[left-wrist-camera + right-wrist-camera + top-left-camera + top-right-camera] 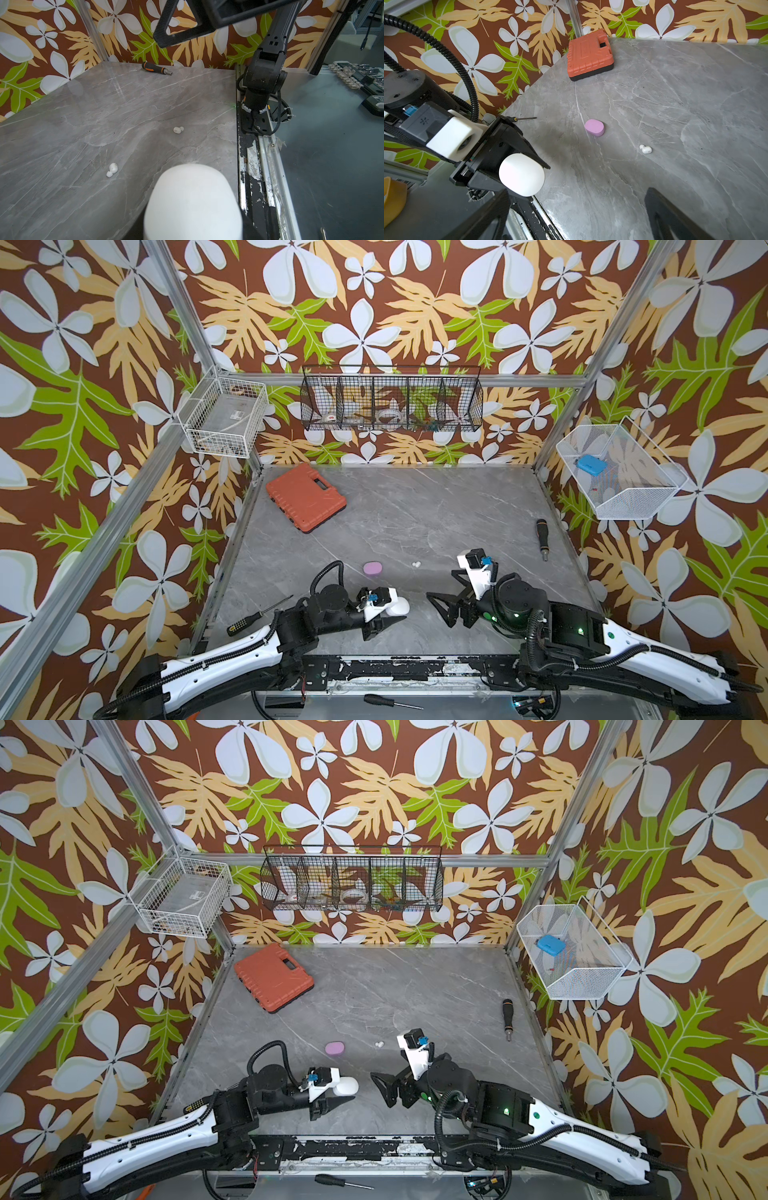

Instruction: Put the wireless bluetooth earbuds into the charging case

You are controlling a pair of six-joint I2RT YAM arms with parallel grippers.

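Clamping of white charging case (402,606) by left gripper (390,616) is seen. Right gripper (440,583), at its 2 o'clock, is spread wide, empty. Farther on table (436,510): lilac case (372,568) at 11 o'clock, white earbud (416,563) at 1 o'clock. Second earbud (178,129) is shown in left wrist view.

Lighting: bright, even, from overhead. Shadows on the grey tabletop (415,510) are soft and faint, with mild glare. My wrist views bend at the edges. The white case (193,203), close to my left lens, is blurred.
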